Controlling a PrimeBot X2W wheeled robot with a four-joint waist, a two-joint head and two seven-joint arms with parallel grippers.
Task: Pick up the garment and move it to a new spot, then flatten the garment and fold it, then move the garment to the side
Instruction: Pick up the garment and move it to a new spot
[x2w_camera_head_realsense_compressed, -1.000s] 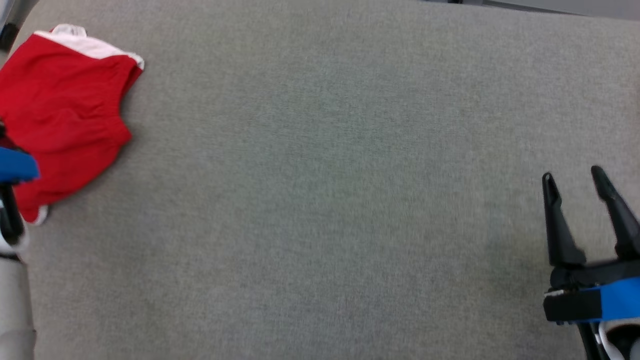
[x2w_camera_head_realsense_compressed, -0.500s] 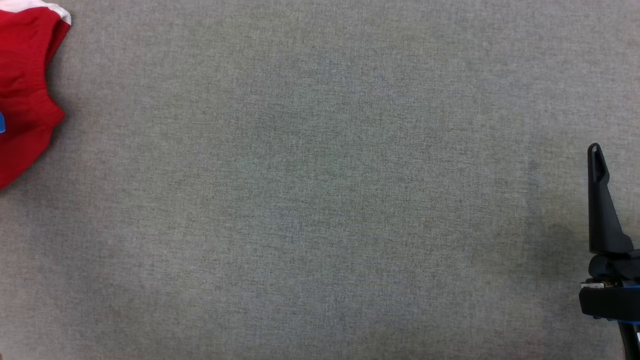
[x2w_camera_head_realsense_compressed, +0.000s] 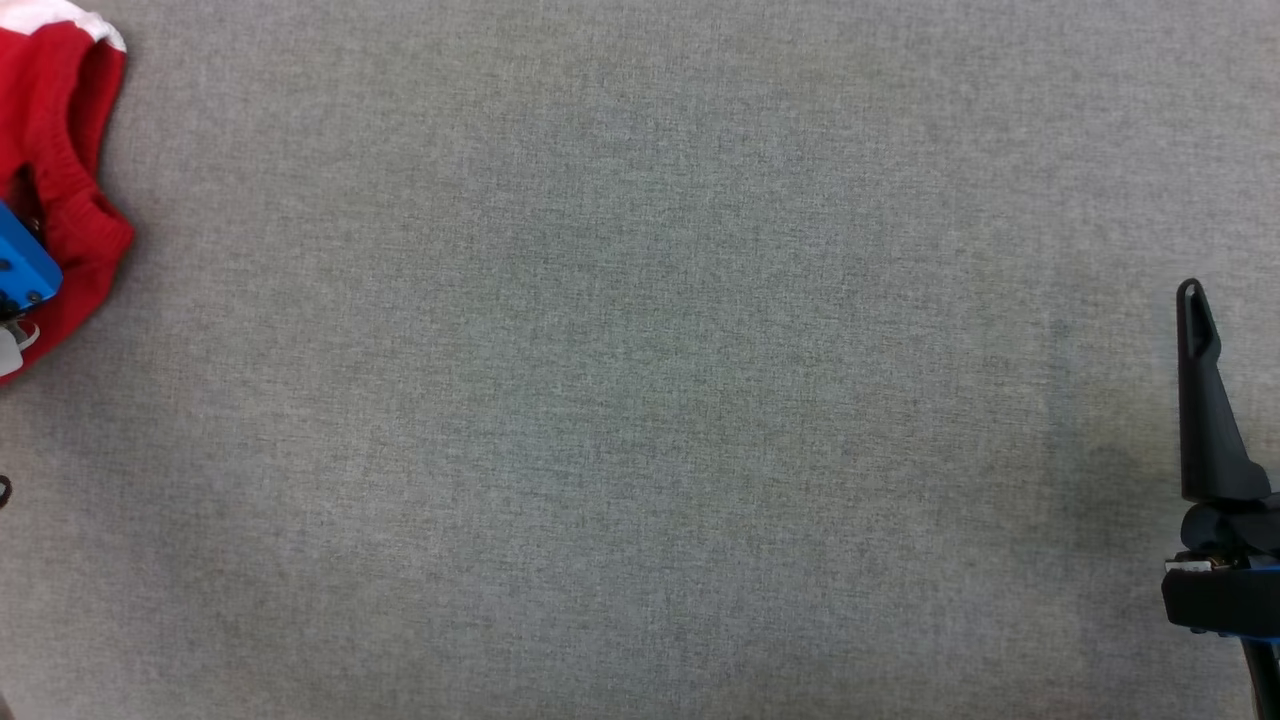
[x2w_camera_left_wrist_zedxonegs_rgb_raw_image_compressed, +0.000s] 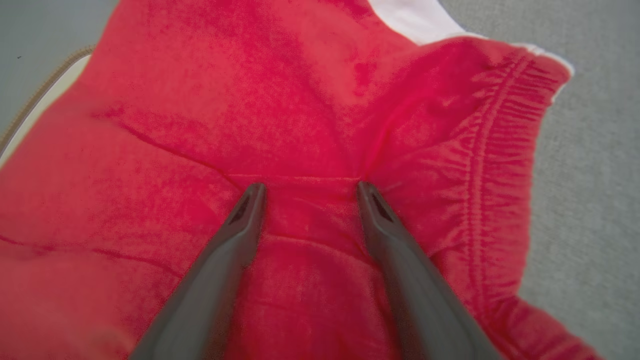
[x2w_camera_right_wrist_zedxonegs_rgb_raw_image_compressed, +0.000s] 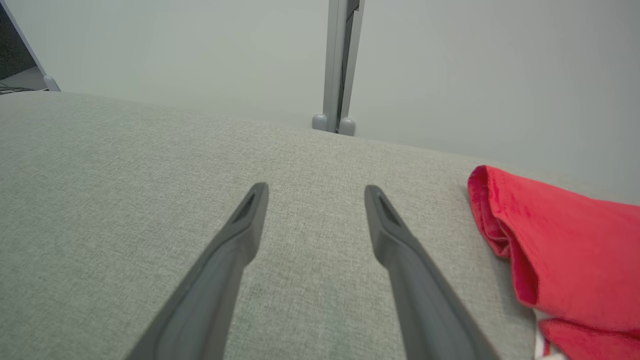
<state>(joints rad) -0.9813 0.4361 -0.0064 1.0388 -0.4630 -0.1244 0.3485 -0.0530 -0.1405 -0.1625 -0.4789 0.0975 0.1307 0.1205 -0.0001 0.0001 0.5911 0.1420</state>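
Note:
The garment is red with white trim and lies bunched at the far left of the grey cloth surface. In the left wrist view my left gripper stands open, its fingertips resting on the red garment with a seam ridge between them. Its blue body shows at the head view's left edge, over the garment. My right gripper hovers open over bare surface, well away from the garment. One of its fingers rises at the head view's right edge.
A pale edge with a beige seam borders the surface just beside the garment. Beyond the surface's far edge stand a grey post and a plain wall.
The head camera has shifted, sliding the garment toward the picture's left edge. My left gripper's blue body has come down over the garment, which is more bunched. The right gripper stays open.

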